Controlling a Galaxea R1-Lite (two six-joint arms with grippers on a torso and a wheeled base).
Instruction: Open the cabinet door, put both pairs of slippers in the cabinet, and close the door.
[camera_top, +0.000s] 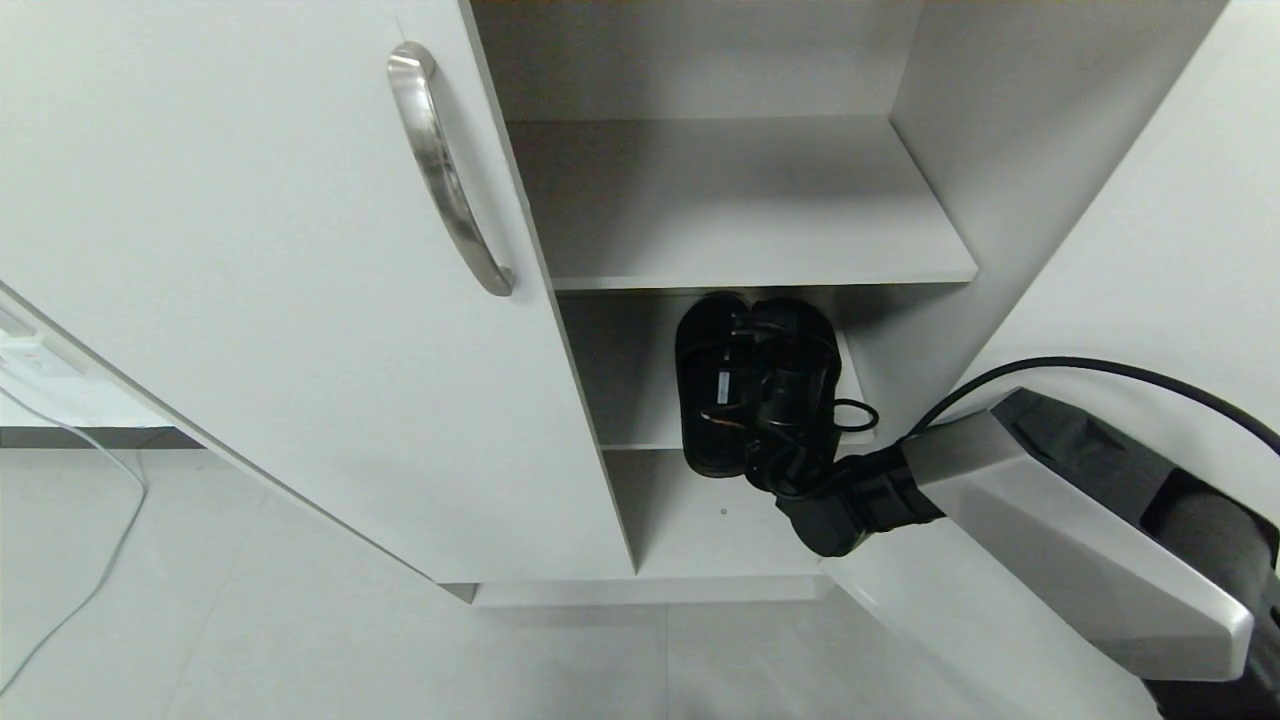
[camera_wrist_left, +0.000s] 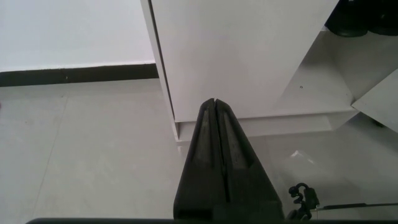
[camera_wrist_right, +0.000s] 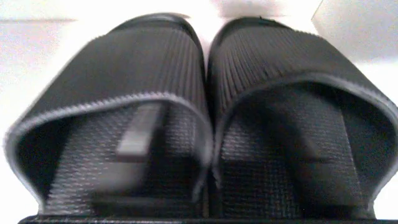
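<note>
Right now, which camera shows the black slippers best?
Head view: it shows the slippers side by side on a cabinet shelf, though the right arm covers part of one. The right wrist view has their straps close up, cropped; the left wrist view, a dark sliver of them far off.

White-cased arm (camera_top: 1040, 520), black cable (camera_top: 1080, 361)

Setting: domestic-style interior, hallway or entry sort.
Evidence:
- white cabinet (camera_top: 990, 150), plain laminate shelves (camera_top: 740, 200), curved brushed-metal handle (camera_top: 445, 170)
- black slippers (camera_top: 715, 385) on lower shelf
- pale glossy floor tiles (camera_top: 300, 650)
- bare white wall (camera_wrist_left: 62, 31), dark skirting strip (camera_wrist_left: 74, 73)
- thin white cable (camera_top: 143, 490) trailing over floor
</note>
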